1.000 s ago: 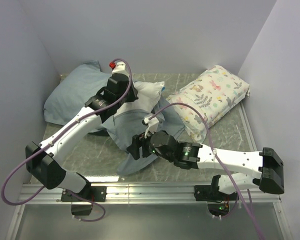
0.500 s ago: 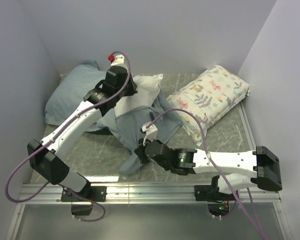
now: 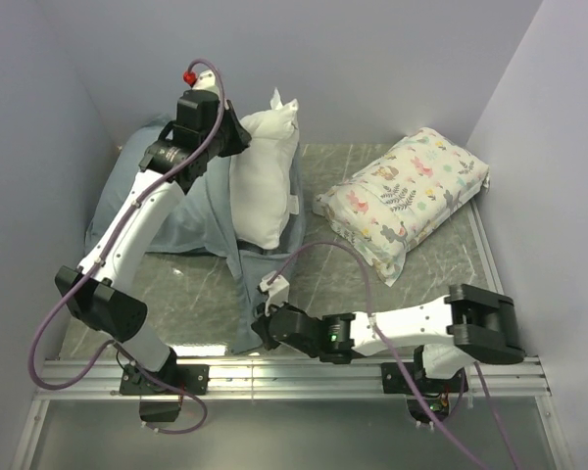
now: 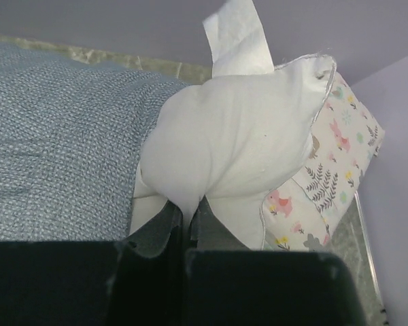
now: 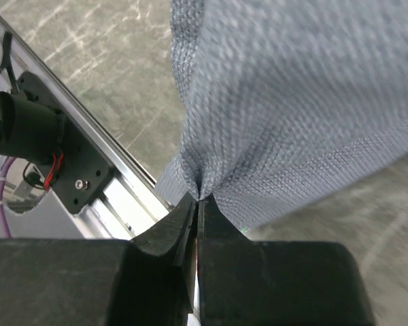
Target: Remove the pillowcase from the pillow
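Observation:
The white pillow [image 3: 265, 181] hangs upright at the back of the table, pinched at its upper edge by my left gripper [image 3: 235, 132], which is shut on it. In the left wrist view the pillow [image 4: 238, 142] bulges out of the shut left gripper [image 4: 188, 212], a tag [image 4: 238, 37] sticking up. The grey-blue pillowcase [image 3: 176, 220] lies behind and left of the pillow, and a strip of it runs down to my right gripper [image 3: 260, 328] at the near edge. The right gripper [image 5: 199, 198] is shut on a fold of pillowcase [image 5: 292, 102].
A floral-print cream pillow [image 3: 407, 196] lies at the back right near the wall and shows behind the white one as the floral pillow [image 4: 333, 176]. The aluminium rail [image 3: 304, 372] and the left arm's base mount [image 5: 61, 156] sit right by the right gripper.
The right gripper closed on the pillowcase and drew it toward the near edge. The left arm lifted the pillow up and back, so the pillow now hangs only partly clear of the case.

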